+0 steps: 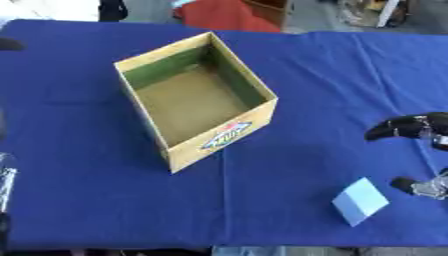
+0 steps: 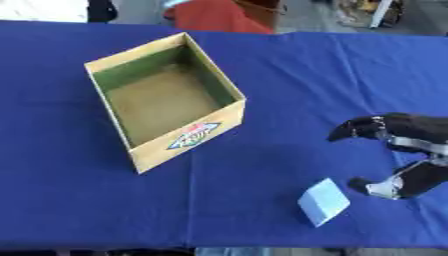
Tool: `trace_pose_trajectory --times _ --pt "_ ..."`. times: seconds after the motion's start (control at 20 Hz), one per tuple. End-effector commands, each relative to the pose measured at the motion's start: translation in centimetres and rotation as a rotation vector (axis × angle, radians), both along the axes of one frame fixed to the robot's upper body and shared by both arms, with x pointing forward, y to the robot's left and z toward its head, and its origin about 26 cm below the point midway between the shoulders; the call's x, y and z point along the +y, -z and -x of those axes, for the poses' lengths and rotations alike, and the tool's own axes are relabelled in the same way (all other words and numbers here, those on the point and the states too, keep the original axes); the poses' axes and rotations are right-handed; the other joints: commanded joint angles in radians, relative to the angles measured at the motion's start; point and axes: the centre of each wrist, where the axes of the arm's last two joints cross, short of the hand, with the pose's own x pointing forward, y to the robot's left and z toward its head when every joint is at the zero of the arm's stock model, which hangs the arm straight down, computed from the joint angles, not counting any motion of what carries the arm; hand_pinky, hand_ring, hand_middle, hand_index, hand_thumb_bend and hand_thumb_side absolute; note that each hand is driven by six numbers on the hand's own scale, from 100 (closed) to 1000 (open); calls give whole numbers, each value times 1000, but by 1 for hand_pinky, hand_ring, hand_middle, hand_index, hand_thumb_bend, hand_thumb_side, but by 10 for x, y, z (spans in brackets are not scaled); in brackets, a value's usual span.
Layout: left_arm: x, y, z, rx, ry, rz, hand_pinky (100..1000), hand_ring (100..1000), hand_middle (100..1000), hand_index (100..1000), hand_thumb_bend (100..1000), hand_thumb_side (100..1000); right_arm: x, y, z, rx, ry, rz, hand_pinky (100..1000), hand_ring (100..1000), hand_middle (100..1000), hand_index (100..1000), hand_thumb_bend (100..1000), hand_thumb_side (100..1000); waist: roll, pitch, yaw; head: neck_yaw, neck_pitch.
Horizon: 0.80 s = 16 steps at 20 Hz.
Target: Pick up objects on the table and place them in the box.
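An open cardboard box (image 1: 227,134) with a blue and red logo on its near wall stands left of centre on the blue cloth; I see nothing inside it. A small pale blue block (image 2: 323,201) lies near the front edge, right of the box. My right hand (image 2: 411,155) hovers just right of the block, open, with the fingers spread above and the thumb low beside the block, not touching it. A sliver of my left arm (image 1: 5,180) shows at the left edge; its hand is partly in sight.
The blue tablecloth (image 1: 306,75) covers the whole table. Beyond the far edge stand a red shape (image 1: 229,15) and wooden furniture. The cloth's front edge (image 1: 219,246) runs along the bottom, close to the block.
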Motion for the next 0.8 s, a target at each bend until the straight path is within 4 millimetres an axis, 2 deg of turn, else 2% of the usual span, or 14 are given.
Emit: trace_pose_trajectory --times 0.05,0.35,0.8 --pt "1 -8 2 -19 9 -25 578 801 679 735 160 912 -2 -5 0 -15 -6 11 802 847 849 935 272 652 1 -16 2 -3 7" --pt "1 -7 2 -14 12 -27 578 799 679 735 159 912 -2 3 2 0 -6 -4 800 847 847 935 226 684 0 -19 8 -10 7" --pt "0 -7 2 -11 20 -30 578 793 679 736 158 911 -3 5 1 -17 -51 68 821 859 855 934 316 667 2 -25 9 -16 7"
